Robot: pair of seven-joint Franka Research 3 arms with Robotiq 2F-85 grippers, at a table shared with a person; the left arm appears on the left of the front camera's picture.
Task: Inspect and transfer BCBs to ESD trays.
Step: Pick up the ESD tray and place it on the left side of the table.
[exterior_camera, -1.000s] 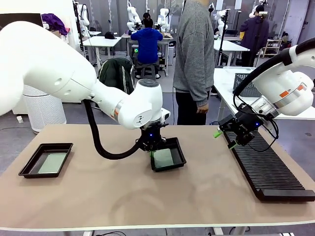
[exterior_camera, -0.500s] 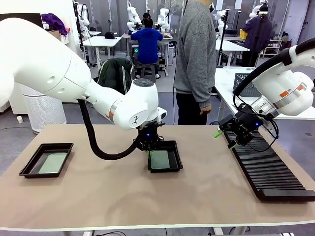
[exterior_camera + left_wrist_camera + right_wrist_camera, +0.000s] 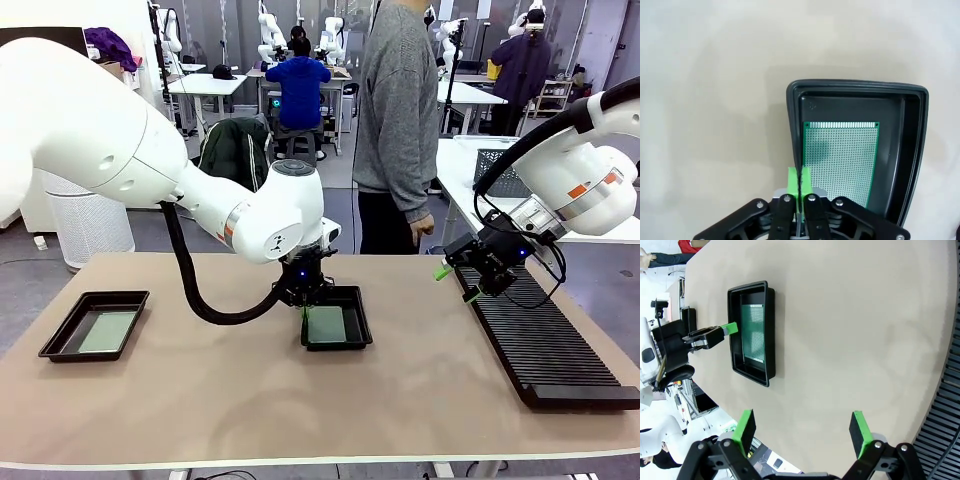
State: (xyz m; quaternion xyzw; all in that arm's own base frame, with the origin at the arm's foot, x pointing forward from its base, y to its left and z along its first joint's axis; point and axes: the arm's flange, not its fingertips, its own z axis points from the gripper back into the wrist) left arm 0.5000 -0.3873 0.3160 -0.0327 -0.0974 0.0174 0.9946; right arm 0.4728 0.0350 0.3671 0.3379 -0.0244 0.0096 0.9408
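My work surface is a matte tan table (image 3: 200,400) in an open lab, with white benches and a person in a grey sweater (image 3: 397,110) at the far edge. Far left, a shallow black ESD tray (image 3: 60,338) with sloped walls and flared rim holds a flat green BCB (image 3: 108,331). At centre, a second ESD tray (image 3: 360,316) holds a perforated green BCB (image 3: 840,160) lying flat on its floor. My left gripper (image 3: 305,307) pinches that tray's left wall, its green pads (image 3: 793,180) pressed together on the rim. At right, my right gripper (image 3: 457,282) hangs with jaws spread wide, holding nothing, above the end of a long ribbed black slotted rack (image 3: 540,345). Compared with a second ago, the central tray sits slightly further left and squarer to the table.
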